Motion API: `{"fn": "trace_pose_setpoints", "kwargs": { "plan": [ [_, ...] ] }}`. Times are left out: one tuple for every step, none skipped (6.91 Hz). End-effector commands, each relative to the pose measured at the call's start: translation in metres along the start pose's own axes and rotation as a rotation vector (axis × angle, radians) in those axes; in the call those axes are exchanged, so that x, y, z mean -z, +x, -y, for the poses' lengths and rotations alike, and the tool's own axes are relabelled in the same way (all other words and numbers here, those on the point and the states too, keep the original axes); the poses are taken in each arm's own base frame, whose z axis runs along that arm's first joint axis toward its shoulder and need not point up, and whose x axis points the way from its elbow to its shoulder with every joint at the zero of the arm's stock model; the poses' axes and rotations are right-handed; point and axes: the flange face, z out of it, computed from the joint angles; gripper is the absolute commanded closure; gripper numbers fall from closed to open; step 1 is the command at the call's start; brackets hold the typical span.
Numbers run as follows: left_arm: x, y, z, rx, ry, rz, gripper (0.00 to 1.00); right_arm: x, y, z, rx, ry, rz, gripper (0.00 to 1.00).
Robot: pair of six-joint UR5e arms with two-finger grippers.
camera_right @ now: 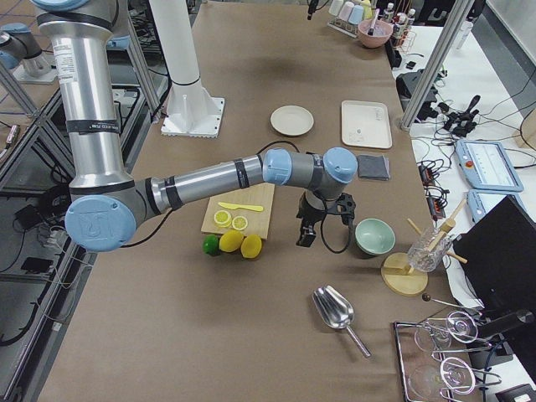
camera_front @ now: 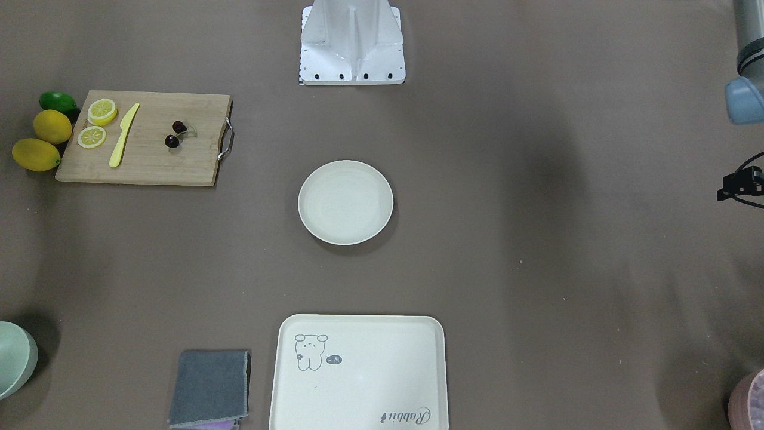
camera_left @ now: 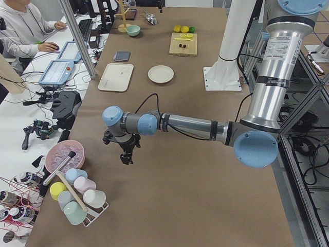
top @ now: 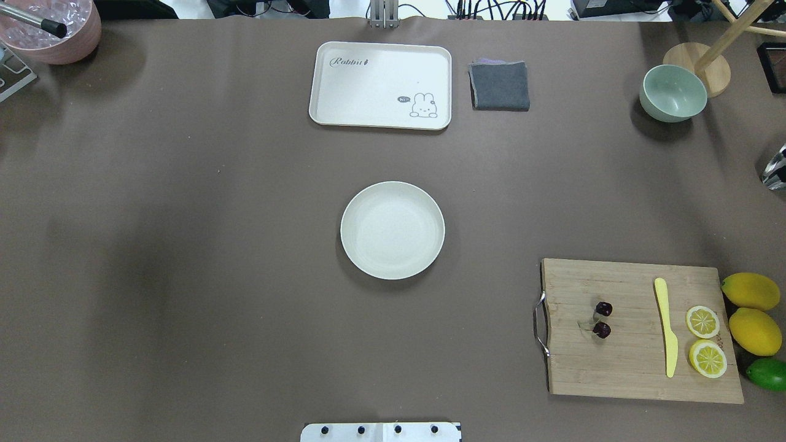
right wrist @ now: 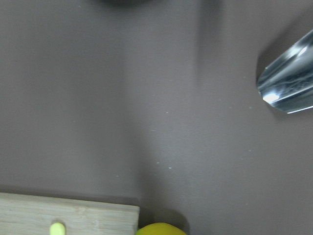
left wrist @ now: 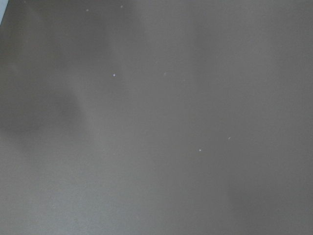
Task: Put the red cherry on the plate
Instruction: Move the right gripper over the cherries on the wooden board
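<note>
The red cherry, a pair of dark cherries on pale stems, lies on a wooden cutting board. The plate, round, cream-white and bare, sits mid-table. My left gripper hangs fingers-down over bare table at the far left end, well away from both. My right gripper hangs over the table just past the board, near the lemons. Whether either gripper is open or shut, I cannot tell. Both wrist views show mostly bare table, with no fingers in them.
Two lemon slices and a yellow knife share the board, with lemons and a lime beside it. A rabbit tray, grey cloth, green bowl, metal scoop and pink bowl line the edges.
</note>
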Motion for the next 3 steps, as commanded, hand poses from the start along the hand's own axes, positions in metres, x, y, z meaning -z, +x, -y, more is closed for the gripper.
{"fn": "trace_pose_setpoints", "kwargs": {
  "plan": [
    [0.0,0.001,0.0,0.024,0.001,-0.002,0.02,0.003,-0.075,-0.001,-0.135,-0.012,0.102,0.0],
    [-0.001,0.001,0.0,0.024,-0.001,-0.004,0.02,0.006,-0.115,-0.016,-0.116,-0.012,0.113,0.0],
    [0.001,0.005,0.001,0.039,0.003,-0.005,0.02,-0.003,-0.16,-0.033,-0.128,-0.036,0.111,0.01]
  ]
}}
